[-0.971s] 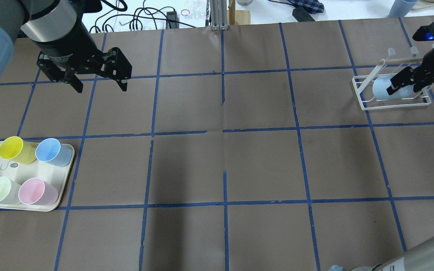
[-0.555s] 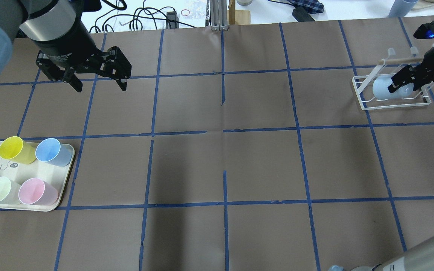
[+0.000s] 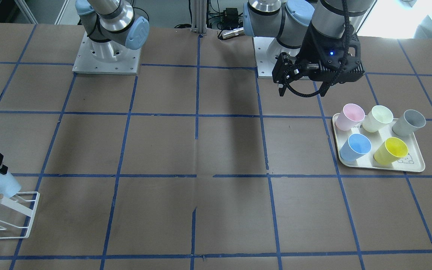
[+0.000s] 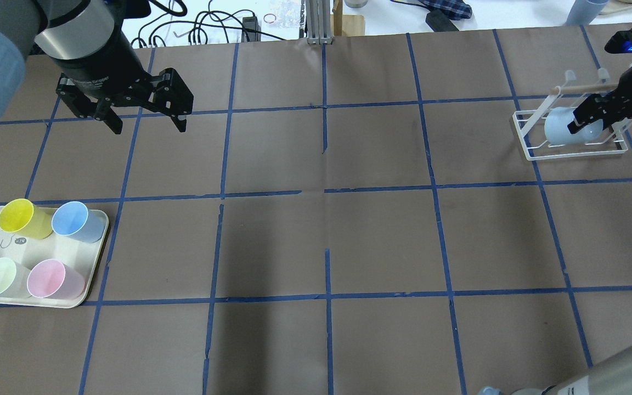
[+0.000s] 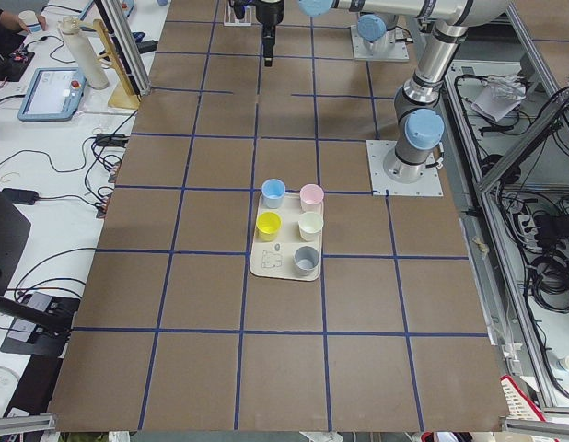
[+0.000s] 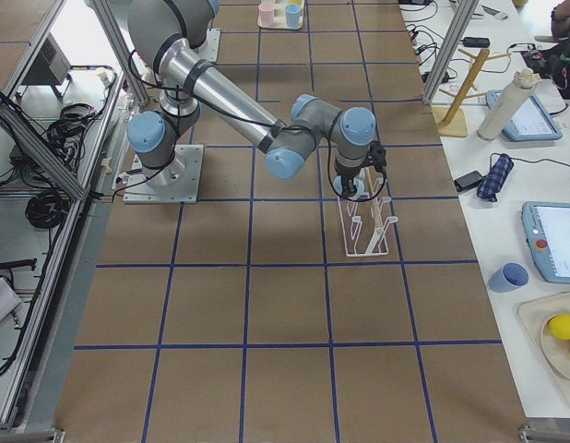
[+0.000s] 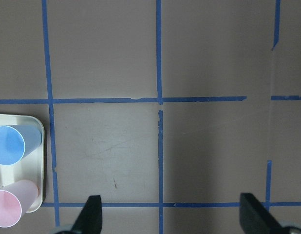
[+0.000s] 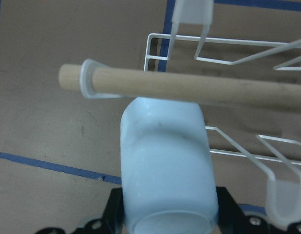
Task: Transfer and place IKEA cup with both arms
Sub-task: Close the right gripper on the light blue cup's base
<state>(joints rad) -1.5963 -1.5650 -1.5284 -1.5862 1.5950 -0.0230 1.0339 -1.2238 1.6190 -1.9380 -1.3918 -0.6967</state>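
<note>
Overhead exterior, left to right: tray (image 4: 37, 249) of cups at 8 o'clock. Left gripper (image 4: 148, 125) hangs at 10 o'clock, jaws spread, nothing held. Over at 2 o'clock your right gripper (image 4: 583, 122) is clenched on the IKEA cup (image 4: 557, 127) inside the wire rack (image 4: 530, 151). Front-facing gives you the grey cup (image 3: 409, 123), which overhead nearly crops out. Right wrist shows the cup between the fingers (image 8: 115, 214), with the wooden dowel (image 8: 189, 86) crossing at its 12 o'clock; contact unclear.

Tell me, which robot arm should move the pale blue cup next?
Probably the right. The right gripper is shut on the IKEA cup at the white wire rack. The left gripper hangs open and empty, far away on the side where the tray is.
</note>
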